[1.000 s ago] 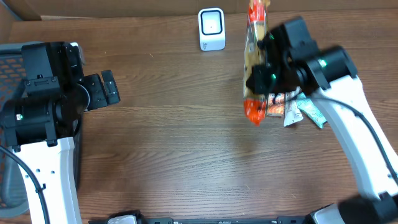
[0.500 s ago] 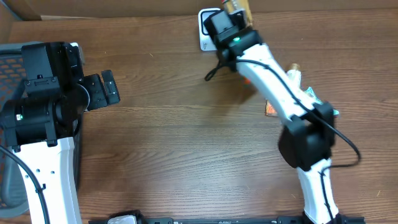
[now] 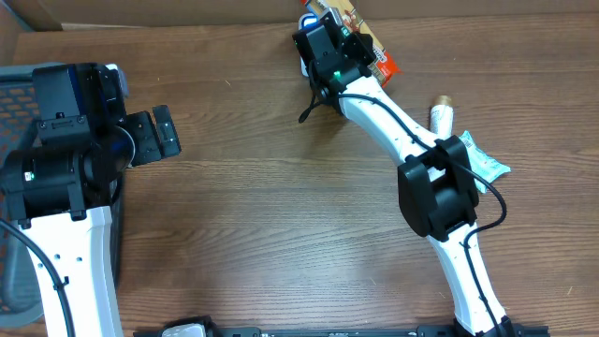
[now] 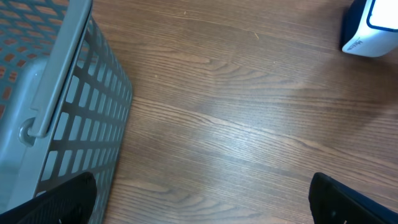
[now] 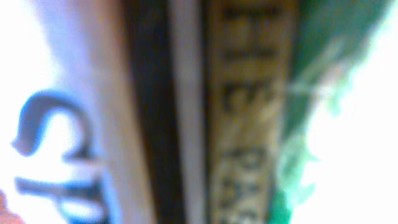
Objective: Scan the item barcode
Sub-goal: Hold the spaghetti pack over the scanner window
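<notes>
Two arms, overhead: right gripper [image 3: 344,37] clamped on snack packet [image 3: 376,56], raised at the table's far edge. Left gripper [image 3: 161,133] fingers apart, idle.
Left wrist: scanner [image 4: 373,25] stands well apart from basket [image 4: 74,93].
Right wrist: packet print fills the frame, blurred, barcode not found. Advise slow rotation toward the scanner window.

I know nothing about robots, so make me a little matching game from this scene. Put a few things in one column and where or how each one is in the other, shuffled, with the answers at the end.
Things
1. snack packet
2. mesh basket
3. left fingers
4. teal packet

Place or state
A. wide open, holding nothing
B. lying on the table, right side
C. held up at the table's far edge
D. standing at the table's left edge

Pairs: 1-C, 2-D, 3-A, 4-B
</notes>
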Tool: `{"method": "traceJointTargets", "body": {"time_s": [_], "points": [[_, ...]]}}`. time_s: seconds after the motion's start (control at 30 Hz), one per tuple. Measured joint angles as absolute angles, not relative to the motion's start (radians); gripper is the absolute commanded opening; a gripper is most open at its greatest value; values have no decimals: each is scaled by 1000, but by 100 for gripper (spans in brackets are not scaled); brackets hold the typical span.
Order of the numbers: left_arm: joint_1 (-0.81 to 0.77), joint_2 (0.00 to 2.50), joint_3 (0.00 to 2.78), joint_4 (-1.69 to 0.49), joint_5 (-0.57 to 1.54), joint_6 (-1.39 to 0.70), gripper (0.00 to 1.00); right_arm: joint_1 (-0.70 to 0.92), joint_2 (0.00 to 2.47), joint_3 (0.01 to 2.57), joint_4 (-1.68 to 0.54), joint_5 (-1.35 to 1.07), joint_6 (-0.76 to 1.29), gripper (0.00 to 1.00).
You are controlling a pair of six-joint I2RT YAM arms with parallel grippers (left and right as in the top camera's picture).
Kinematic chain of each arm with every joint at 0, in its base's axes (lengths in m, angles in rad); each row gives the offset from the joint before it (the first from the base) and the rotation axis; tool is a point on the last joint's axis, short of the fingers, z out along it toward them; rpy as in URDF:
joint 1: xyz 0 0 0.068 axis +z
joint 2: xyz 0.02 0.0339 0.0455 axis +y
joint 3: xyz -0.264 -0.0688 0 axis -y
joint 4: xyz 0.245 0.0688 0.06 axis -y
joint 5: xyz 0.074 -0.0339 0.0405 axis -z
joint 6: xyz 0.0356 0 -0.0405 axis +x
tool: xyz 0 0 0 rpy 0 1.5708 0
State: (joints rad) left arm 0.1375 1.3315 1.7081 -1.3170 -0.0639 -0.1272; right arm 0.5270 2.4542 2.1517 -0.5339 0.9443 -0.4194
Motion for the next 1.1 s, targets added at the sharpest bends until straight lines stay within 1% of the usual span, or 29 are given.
{"method": "traceJointTargets", "body": {"time_s": [0.2,0.37,0.63,1.1], "points": [[138,1332,1708,-1317,-64,-127,100,526,2531,2152,-363,997,-609,4],[138,1332,1708,-1317,-64,-127,100,523,2593,2152,-304,1013,-712,4],[138,1332,1708,-1317,-64,-127,100,522,2608,2152,-284,1030,-753,4],[138,1332,1708,-1317,-64,-127,100,522,2608,2152,-286,1083,-760,4]]}}
